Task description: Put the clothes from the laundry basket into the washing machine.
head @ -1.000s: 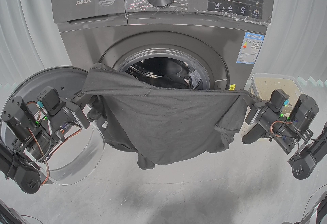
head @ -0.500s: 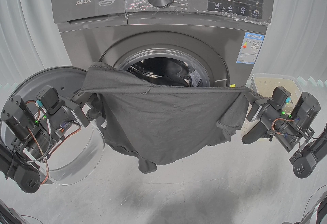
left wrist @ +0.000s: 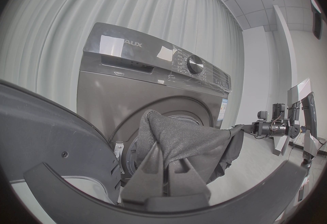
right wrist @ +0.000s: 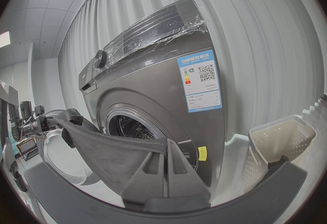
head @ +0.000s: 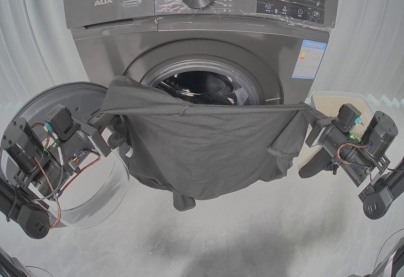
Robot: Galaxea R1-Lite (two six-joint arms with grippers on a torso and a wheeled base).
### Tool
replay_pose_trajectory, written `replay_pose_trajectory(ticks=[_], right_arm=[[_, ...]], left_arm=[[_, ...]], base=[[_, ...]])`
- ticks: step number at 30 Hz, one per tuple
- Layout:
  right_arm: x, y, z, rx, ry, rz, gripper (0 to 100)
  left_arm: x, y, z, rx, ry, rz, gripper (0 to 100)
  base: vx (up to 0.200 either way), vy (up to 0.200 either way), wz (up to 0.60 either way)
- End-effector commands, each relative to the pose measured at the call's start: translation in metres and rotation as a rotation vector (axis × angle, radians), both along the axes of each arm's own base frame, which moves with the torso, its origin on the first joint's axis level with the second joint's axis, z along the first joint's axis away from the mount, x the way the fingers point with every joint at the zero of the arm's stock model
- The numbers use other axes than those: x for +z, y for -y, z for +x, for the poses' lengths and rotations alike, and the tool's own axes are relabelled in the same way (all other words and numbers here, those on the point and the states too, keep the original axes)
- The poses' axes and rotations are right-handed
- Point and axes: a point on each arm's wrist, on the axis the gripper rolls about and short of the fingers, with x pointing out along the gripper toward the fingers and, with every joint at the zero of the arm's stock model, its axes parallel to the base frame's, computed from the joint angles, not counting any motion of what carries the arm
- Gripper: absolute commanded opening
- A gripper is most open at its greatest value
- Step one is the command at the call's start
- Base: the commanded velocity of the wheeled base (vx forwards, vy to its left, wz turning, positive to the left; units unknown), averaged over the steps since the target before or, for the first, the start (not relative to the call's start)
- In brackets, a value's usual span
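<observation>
A dark grey T-shirt (head: 202, 147) hangs stretched between both grippers in front of the washing machine (head: 198, 38), just below its open drum (head: 202, 86). My left gripper (head: 103, 116) is shut on the shirt's left edge (left wrist: 177, 136). My right gripper (head: 309, 116) is shut on the right edge (right wrist: 115, 153). The shirt's lower part droops toward the floor. Dark clothes lie inside the drum. The white laundry basket (head: 336, 103) stands to the right of the machine, behind my right gripper.
The machine's round door (head: 50, 97) is swung open to the left, behind my left arm. The basket (right wrist: 282, 139) sits close to the machine's right side. Grey floor (head: 235, 240) lies open in front; curtains hang behind.
My right gripper has risen slightly and moved a little right, pulling the shirt's top edge tauter. The shirt's hanging bottom has swayed a little. The left gripper has barely moved.
</observation>
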Motion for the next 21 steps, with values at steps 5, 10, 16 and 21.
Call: replay_pose_trajectory(ticks=[5,10,16,21], right_arm=[[-0.004,-0.004,-0.002,0.015,-0.014,-0.005,0],[-0.006,-0.008,-0.006,0.035,-0.024,-0.008,0],[-0.021,-0.011,-0.017,0.063,-0.085,-0.033,100],[-0.068,-0.014,-0.05,0.141,-0.305,-0.141,100]], left_arm=[[-0.002,0.005,-0.001,-0.019,-0.008,0.001,0],[0.002,0.035,-0.003,-0.123,0.005,-0.015,0],[0.0,0.054,0.007,-0.126,0.0,-0.033,0],[0.007,0.066,0.021,-0.11,0.025,-0.077,0]], base=[[0.0,0.0,0.0],[0.0,0.0,0.0],[0.0,0.0,0.0],[0.0,0.0,0.0]])
